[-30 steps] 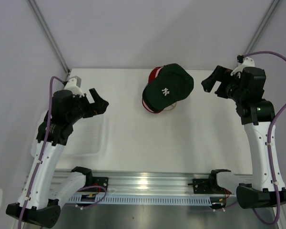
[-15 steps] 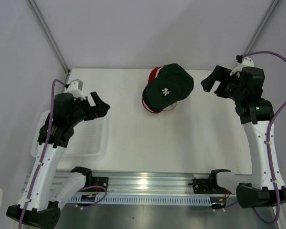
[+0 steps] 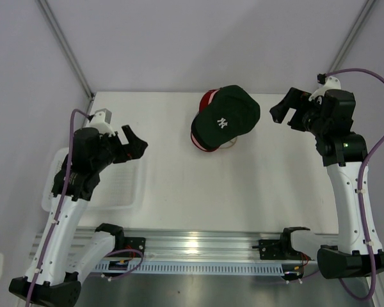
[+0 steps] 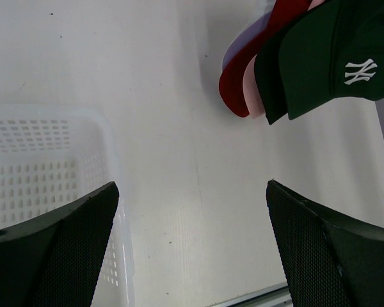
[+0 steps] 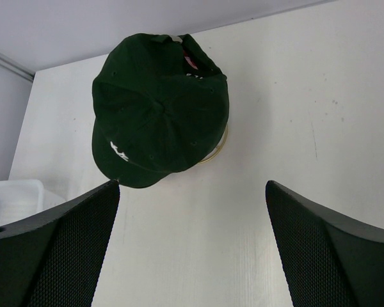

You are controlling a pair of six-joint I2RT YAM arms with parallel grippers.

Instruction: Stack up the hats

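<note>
The hats sit in one pile at the back middle of the table, with the dark green cap (image 3: 227,115) and its white logo on top. The left wrist view shows the brims fanned out: lavender (image 4: 233,54), red (image 4: 243,77), pink (image 4: 253,93), black (image 4: 269,83) and dark green (image 4: 345,57). My left gripper (image 3: 136,137) hangs open over the table's left side, well apart from the pile. On the pile's other side, my right gripper (image 3: 285,115) is open and holds nothing. From the right wrist the green cap (image 5: 157,118) covers the others.
A white perforated tray (image 3: 137,192) lies at the front left under my left arm; its corner (image 4: 109,147) shows in the left wrist view. A thin tan hat strap (image 5: 221,150) peeks out beneath the green cap. The metal rail (image 3: 198,246) runs along the near edge.
My left arm has shifted slightly toward the near right, still open. The right arm and the pile of hats have not moved.
</note>
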